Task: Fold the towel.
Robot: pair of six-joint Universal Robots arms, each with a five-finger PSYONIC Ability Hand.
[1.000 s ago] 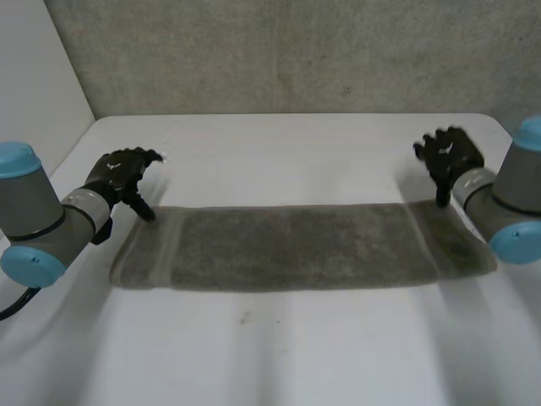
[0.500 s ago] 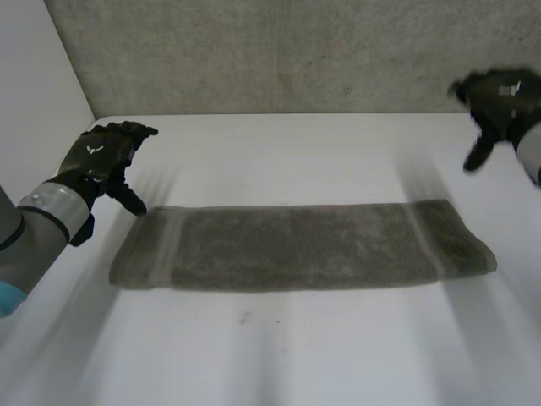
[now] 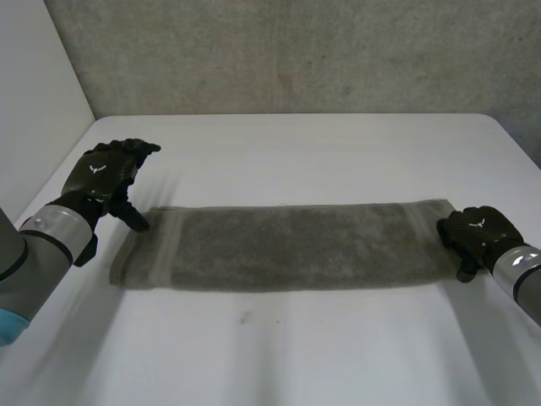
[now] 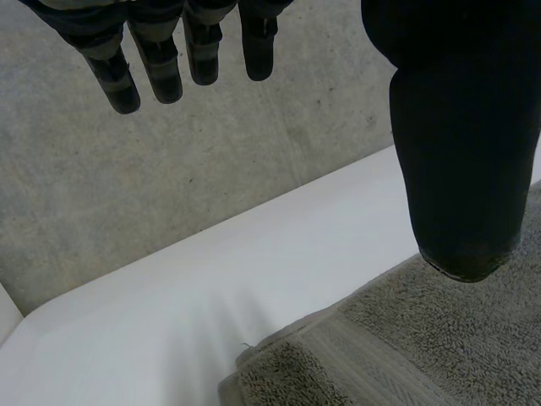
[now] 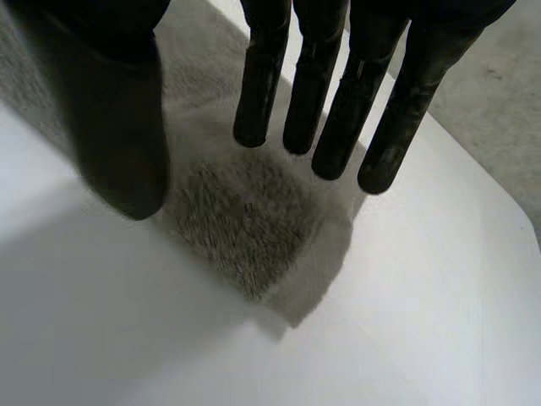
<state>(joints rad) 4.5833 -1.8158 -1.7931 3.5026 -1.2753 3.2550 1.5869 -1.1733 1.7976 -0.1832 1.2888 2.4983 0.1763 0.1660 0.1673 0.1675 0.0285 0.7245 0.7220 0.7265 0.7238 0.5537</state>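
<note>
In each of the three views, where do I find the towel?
Head view: the towel lies across the white table, between the left robot hand and the right robot hand.
Left wrist view: its end lies under that hand's thumb.
Right wrist view: its end lies at that hand's fingertips.
Shared landmark: the white table.

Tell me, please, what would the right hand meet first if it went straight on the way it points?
Most likely the towel: in the right wrist view the right hand points its straight fingers down at its end corner, with the white table just past it. The gap is unclear.
</note>
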